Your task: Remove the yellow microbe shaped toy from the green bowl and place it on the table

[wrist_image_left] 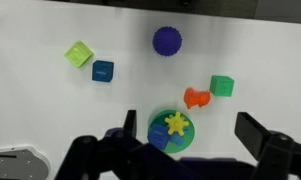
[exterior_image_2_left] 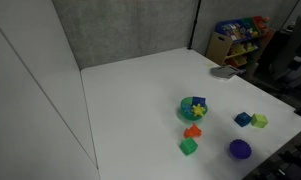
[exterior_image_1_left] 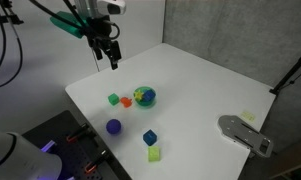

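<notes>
In my wrist view, the yellow microbe shaped toy [wrist_image_left: 176, 124] sits in the green bowl [wrist_image_left: 153, 126] at lower centre, framed by my spread claw [wrist_image_left: 187, 134]. I'd move across towards the bowl as I go down.

The green bowl [exterior_image_2_left: 189, 115] stands on the white desk [exterior_image_2_left: 130, 100] and holds the yellow microbe shaped toy [exterior_image_2_left: 197, 102]. An orange piece [exterior_image_2_left: 192, 131] lies just beside the bowl. A green cube [exterior_image_2_left: 188, 147], purple ball [exterior_image_2_left: 239, 149] and blue cube [exterior_image_2_left: 243, 119] lie near.
</notes>
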Tool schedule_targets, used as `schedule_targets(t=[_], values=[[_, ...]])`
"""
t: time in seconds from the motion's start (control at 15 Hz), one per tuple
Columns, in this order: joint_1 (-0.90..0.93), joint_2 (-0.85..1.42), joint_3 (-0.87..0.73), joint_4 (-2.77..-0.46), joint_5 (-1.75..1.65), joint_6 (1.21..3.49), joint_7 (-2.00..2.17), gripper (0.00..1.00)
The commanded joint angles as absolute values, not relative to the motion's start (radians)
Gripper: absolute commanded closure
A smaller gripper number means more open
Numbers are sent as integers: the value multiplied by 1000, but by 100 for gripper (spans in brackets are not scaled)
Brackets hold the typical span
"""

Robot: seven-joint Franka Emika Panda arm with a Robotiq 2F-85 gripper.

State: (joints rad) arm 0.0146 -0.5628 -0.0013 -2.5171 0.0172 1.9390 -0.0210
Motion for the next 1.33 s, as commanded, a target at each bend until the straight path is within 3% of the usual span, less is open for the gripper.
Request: schedule_targets(t=[0.0,1.27], values=[[34,-489,10,-2485,51,1996,-10,0],[67,105,75,-2239,-27,2262,140,0]])
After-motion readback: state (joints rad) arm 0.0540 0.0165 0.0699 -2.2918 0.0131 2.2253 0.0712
